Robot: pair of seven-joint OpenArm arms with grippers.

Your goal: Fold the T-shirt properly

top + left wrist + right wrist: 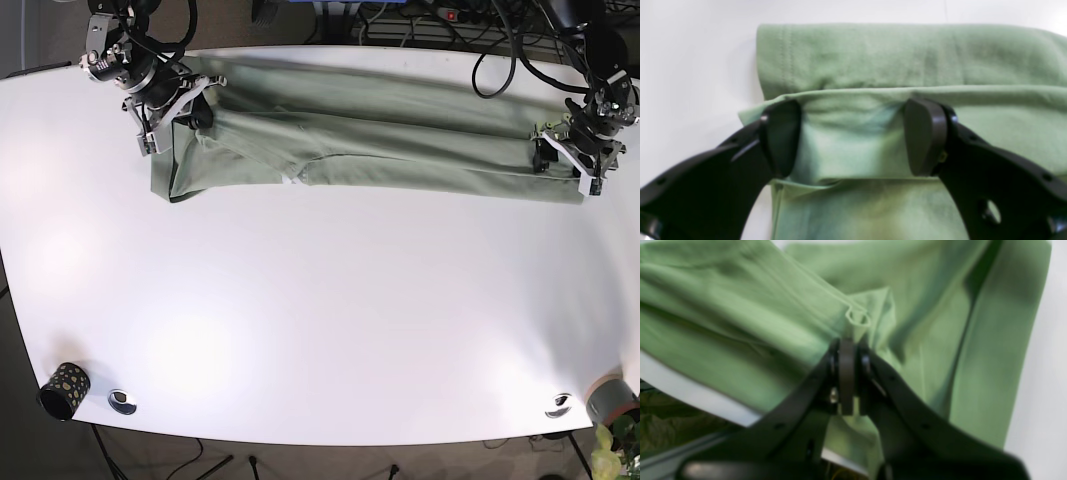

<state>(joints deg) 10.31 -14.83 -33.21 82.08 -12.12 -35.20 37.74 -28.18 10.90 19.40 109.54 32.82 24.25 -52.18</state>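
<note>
A light green T-shirt lies stretched in a long folded band across the far part of the white table. My right gripper is at its left end in the base view. In the right wrist view that gripper is shut on a pinched ridge of T-shirt cloth lifted off the table. My left gripper is at the opposite end of the band. There the left gripper stands open, its fingers straddling a folded edge of the T-shirt.
A black dotted cup and a small silver piece sit at the near left corner. Another silver piece and a grey cup sit at the near right. Cables run behind the far edge.
</note>
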